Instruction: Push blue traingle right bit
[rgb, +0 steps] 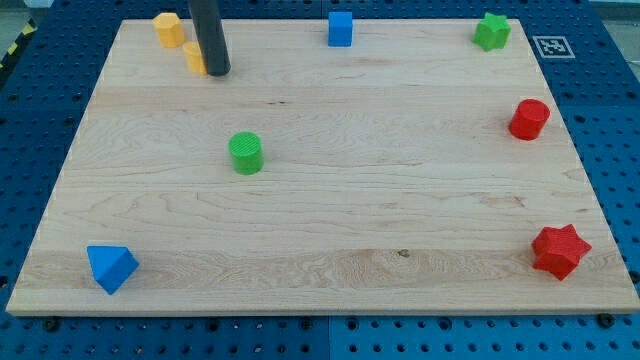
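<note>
Gripper-less, the arm ends in a dark rod, so there is nothing to open, close or hold; its tip (217, 73) rests on the desk (330, 200) near the view's top left, just right of a yellow block (194, 57) whose shape is partly hidden behind the rod. Whether tip and block touch cannot be told.

Going from the view's left: the blue triangle (111, 267), the task's thing, sits at the bottom left corner of the desk, well apart from the tip. Above it, at the top left, an orange-yellow block (168, 29) stands just beside the half-hidden yellow one. A green cylinder (246, 152) lies between the tip and the triangle's row, somewhat right of both. A blue cube (340, 28) sits at the top edge near the middle. At the view's right are a green star (491, 31) at the top, a red cylinder (529, 118) below it, and a red star (559, 250) near the bottom corner.

With the tip this far off, the push looks not yet begun. To send the triangle right, the tip likely needs to reach its left side, where little desk remains before the edge. The stretch to the triangle's right is bare, so a short shove should meet nothing.
</note>
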